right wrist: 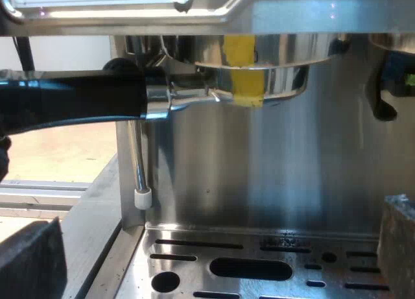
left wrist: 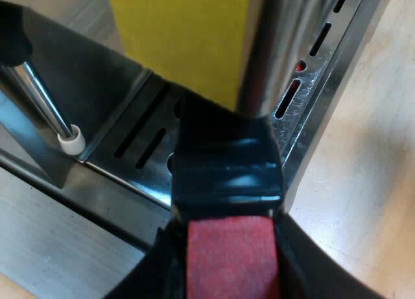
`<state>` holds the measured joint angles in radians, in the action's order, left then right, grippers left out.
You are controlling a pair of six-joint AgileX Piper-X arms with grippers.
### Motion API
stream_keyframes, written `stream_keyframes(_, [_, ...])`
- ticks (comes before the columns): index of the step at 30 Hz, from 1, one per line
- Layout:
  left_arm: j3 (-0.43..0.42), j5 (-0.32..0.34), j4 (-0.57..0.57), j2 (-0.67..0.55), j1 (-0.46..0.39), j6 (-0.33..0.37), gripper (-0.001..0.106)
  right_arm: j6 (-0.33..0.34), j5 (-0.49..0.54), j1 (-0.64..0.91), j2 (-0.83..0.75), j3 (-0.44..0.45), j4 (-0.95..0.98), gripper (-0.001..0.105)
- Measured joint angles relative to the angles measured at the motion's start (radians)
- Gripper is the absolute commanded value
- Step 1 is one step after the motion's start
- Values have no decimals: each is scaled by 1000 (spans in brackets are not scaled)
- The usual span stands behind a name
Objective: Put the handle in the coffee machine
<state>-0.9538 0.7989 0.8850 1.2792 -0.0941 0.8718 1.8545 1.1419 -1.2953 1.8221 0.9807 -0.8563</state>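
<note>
The espresso machine [right wrist: 272, 163] is filling the right wrist view with its steel front, and its slotted drip tray [right wrist: 188, 268] is lying below. The metal holder [right wrist: 285, 78], marked with a yellow strip [right wrist: 241, 72], is sitting up against the brewing head at the machine's front. Its dark handle [right wrist: 71, 104] is sticking out sideways, level. The left gripper [left wrist: 227, 255] is clamping the handle's red end [left wrist: 230, 273] between its fingers, above the tray. The right gripper [right wrist: 214, 253] is hanging spread wide, holding nothing, facing the machine. The steam wand [right wrist: 136, 156] is hanging beside the handle, its white tip [right wrist: 142, 198] just above the tray.
</note>
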Motion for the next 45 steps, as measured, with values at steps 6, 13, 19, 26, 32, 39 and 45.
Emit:
stream_keyframes(6, [0,0,3,0,0,2,0,0,-2,9,0,0,11,90])
stream_keyframes(13, [0,1,4,0,0,4,0,0,-15,36,0,0,82,37])
stream_keyframes(19, [0,1,4,0,0,4,0,-41,-132,91,0,2,166,35])
stream_keyframes(26, [0,1,4,0,0,4,0,-144,-252,172,0,2,209,35])
stream_keyframes(32, [0,1,5,0,0,4,0,-149,-308,210,81,4,120,35])
stream_keyframes(39, [0,1,5,0,0,4,0,-149,-315,212,174,4,-45,35])
stream_keyframes(45, [0,1,5,0,0,4,0,-105,-397,272,230,11,-168,35])
